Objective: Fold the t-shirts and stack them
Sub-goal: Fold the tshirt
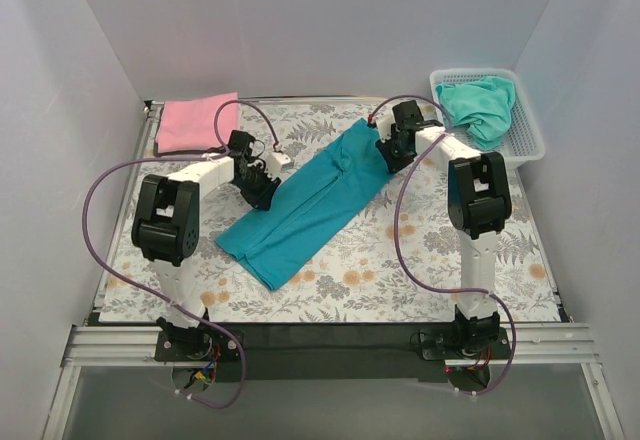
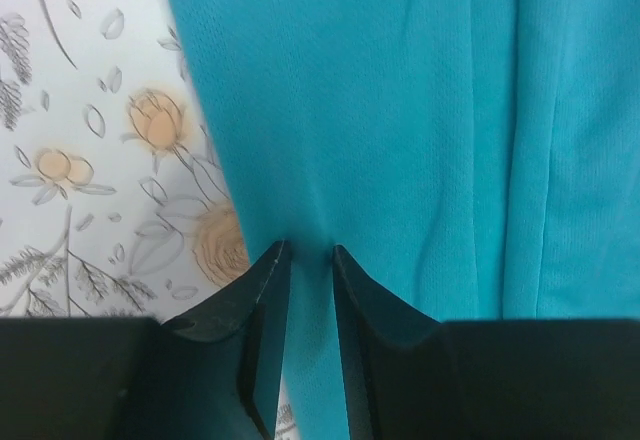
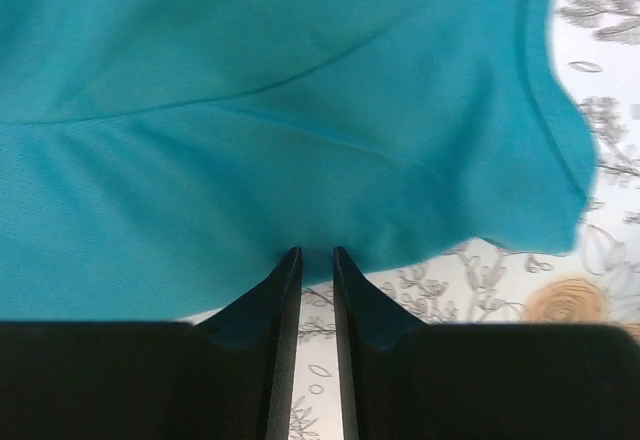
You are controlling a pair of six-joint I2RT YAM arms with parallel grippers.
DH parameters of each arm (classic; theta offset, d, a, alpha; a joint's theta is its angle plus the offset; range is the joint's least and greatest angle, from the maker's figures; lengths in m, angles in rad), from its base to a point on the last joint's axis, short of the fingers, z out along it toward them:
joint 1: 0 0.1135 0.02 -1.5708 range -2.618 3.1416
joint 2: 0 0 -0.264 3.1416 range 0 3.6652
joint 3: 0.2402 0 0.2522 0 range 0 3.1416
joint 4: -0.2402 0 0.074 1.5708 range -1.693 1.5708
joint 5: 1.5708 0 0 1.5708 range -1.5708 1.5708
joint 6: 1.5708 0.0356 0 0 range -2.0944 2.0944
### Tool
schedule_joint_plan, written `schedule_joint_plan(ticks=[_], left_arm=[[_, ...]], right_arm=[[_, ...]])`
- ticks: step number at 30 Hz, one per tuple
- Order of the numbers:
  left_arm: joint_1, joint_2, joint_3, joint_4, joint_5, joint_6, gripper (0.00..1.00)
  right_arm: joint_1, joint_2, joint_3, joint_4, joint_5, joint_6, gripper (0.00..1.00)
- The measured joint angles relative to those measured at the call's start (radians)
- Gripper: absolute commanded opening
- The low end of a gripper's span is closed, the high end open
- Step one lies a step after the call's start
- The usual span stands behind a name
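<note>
The deep teal-blue t-shirt [image 1: 310, 200] lies as a long diagonal strip across the middle of the table. My left gripper [image 1: 262, 192] is at its left edge, and in the left wrist view it [image 2: 308, 250] is shut on a pinch of the teal cloth [image 2: 400, 110]. My right gripper [image 1: 388, 152] is at the shirt's upper right edge, and in the right wrist view it [image 3: 310, 252] is shut on the edge of the cloth [image 3: 280, 110]. The pink t-shirt [image 1: 195, 123] lies folded at the back left. The paler aqua-green t-shirt [image 1: 482, 108] is crumpled in the basket.
The white mesh basket [image 1: 528, 125] stands at the back right corner. The grey floral table covering [image 1: 400, 260] spans the table. White walls close in the back and both sides. Purple cables loop beside each arm.
</note>
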Motion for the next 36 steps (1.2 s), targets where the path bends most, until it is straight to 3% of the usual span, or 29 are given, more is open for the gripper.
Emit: schedule_joint_plan(ticks=[4, 13, 24, 27, 36], left_arm=[[-0.009, -0.079, -0.11, 0.037, -0.027, 0.067, 0.21], [-0.069, -0.207, -0.249, -0.061, -0.037, 0.11, 0.17], [-0.175, -0.195, -0.188, -0.189, 0.086, 0.047, 0.28], [-0.167, -0.195, -0.155, -0.2, 0.117, 0.02, 0.29], [-0.132, -0.235, -0.137, -0.124, 0.163, -0.045, 0.31]], right_arm=[[-0.01, 0.021, 0.034, 0.002, 0.006, -0.002, 0.2], [0.0, 0.147, 0.214, -0.003, -0.002, -0.023, 0.21], [0.027, 0.315, 0.475, 0.026, 0.045, -0.074, 0.2], [0.028, 0.291, 0.445, 0.033, 0.031, -0.082, 0.23], [0.052, -0.111, 0.057, 0.026, -0.2, -0.015, 0.24]])
